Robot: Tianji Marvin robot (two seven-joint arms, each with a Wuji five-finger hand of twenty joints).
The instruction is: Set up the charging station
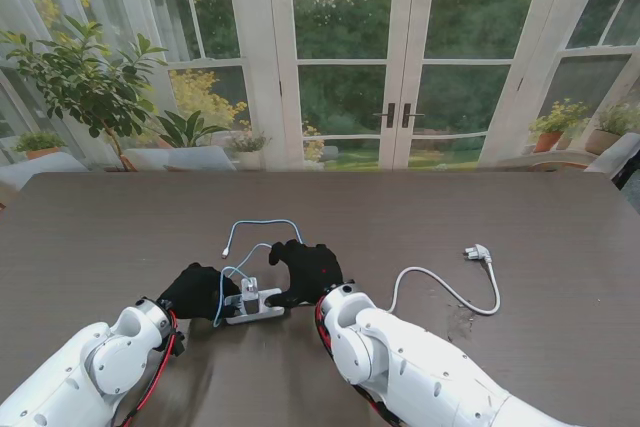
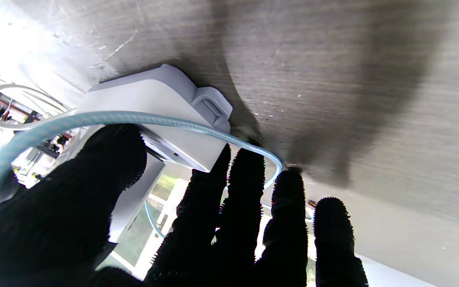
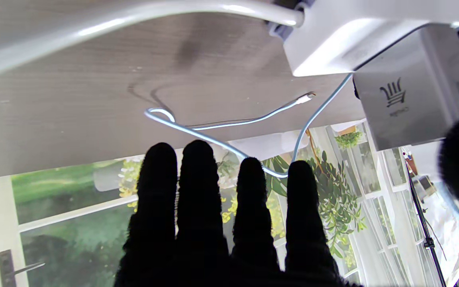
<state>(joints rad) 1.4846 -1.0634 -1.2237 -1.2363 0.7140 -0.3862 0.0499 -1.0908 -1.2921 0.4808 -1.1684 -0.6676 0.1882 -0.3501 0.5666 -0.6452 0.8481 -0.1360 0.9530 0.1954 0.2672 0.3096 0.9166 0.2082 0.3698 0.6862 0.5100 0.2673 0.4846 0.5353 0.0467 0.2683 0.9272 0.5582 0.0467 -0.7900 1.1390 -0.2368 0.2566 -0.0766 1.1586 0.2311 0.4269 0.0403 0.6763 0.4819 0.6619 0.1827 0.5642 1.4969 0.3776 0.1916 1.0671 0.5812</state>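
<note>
On my stand view the white power strip (image 1: pixel 252 308) lies flat on the dark wood table (image 1: pixel 90 237), close to the near edge and between my two hands. A grey charger block (image 1: pixel 249 293) stands plugged into its top; my right wrist view shows the same block (image 3: pixel 414 99) with a small logo on its face, seated against the strip's white body (image 3: pixel 345 44). A light blue cable (image 1: pixel 262 225) comes off the charger, loops away from me across the table and ends in a loose small connector (image 1: pixel 227 254) lying on the wood, to the left of the loop. The strip's own white cord (image 1: pixel 440 285) leaves toward the right, curving to a wall plug (image 1: pixel 478 253) that rests unconnected on the table, well apart from the strip. My left hand (image 1: pixel 197 290) sits at the strip's left end: the left wrist view shows the thumb (image 2: pixel 110 159) pressed on the white body (image 2: pixel 153 99) and the fingers (image 2: pixel 249 187) spread past its end, with the blue cable (image 2: pixel 134 118) draped across them, so it touches the strip, but I cannot tell whether it truly grips it. My right hand (image 1: pixel 308 269) is held above the table at the strip's right end, palm sideways; its four fingers (image 3: pixel 197 191) are straight and side by side, open and holding nothing, with the thumb beside the charger. Behind the table stand glass doors (image 1: pixel 395 57) and potted plants (image 1: pixel 85 87).
</note>
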